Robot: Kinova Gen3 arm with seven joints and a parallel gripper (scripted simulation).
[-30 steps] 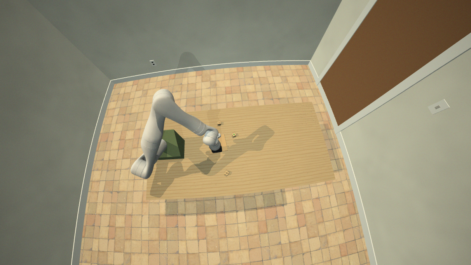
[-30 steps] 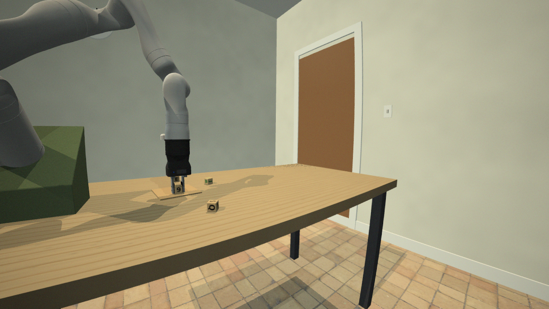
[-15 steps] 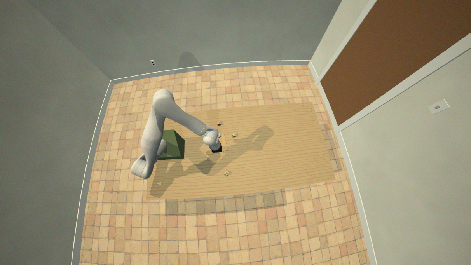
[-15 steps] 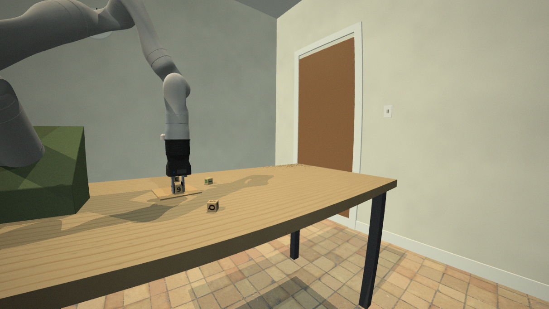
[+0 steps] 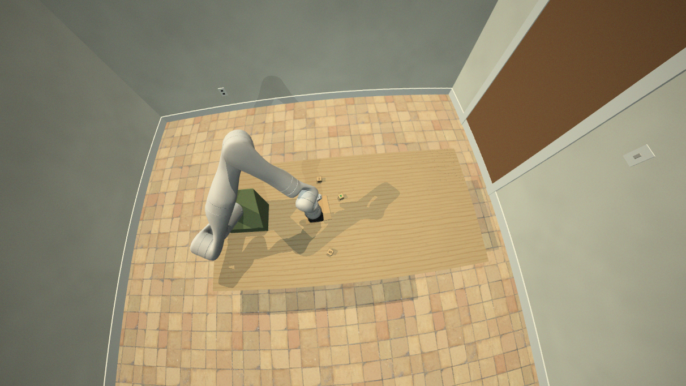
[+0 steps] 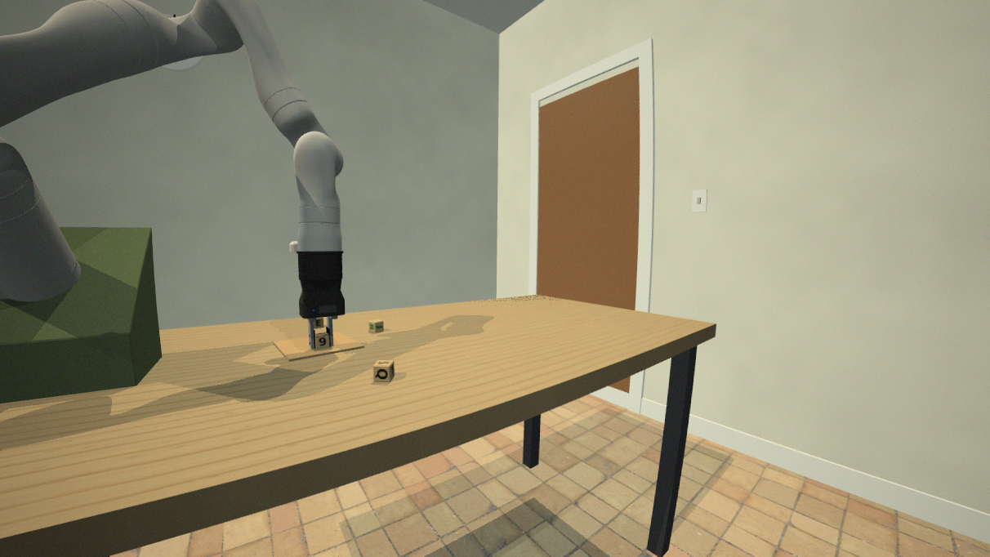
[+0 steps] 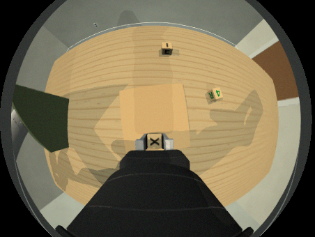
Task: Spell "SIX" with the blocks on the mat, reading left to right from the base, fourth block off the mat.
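Black gripper [image 5: 315,218] [image 6: 322,344] [image 7: 155,139] around the X block [image 6: 322,340] [image 7: 155,141], whether grasping or released cannot be told, pale mat [image 5: 327,207] [image 6: 348,346] [image 7: 153,108] below.

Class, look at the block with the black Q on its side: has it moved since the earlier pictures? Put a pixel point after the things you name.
No, the Q block [image 5: 330,252] [image 6: 381,372] shows no visible shift, judged against the near edge of the table [image 5: 407,215] [image 6: 484,443] [image 7: 104,70].
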